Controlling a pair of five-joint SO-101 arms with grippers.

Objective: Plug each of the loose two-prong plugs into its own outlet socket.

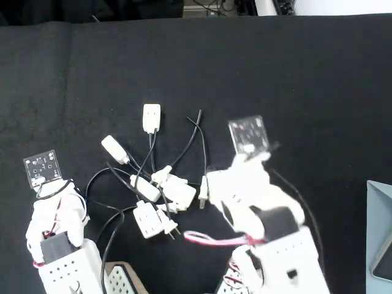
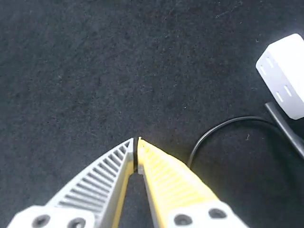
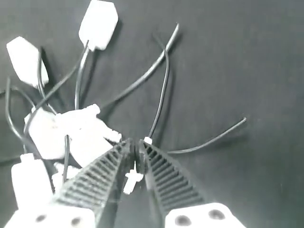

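Several white outlet sockets and two-prong plugs on black cords lie tangled mid-table, among them a socket [image 1: 151,116] farthest back and a loose plug [image 1: 169,226] with its prongs showing. My right gripper [image 3: 135,144] is shut on nothing, above a small white plug [image 3: 132,179], whose thin cord [image 3: 163,90] runs away from the fingertips. From above, that plug [image 1: 202,195] sits at the right edge of the pile, beside the right arm [image 1: 245,184]. My left gripper [image 2: 137,141] is shut and holds nothing, low over bare cloth. A white socket [image 2: 284,78] lies off to its side.
Black cloth [image 1: 294,73] covers the whole table, with open room at the back and far left. A grey-blue tray [image 1: 381,233] stands at the right edge. The left arm [image 1: 58,226] rests at the front left, next to a perforated white part [image 1: 118,278].
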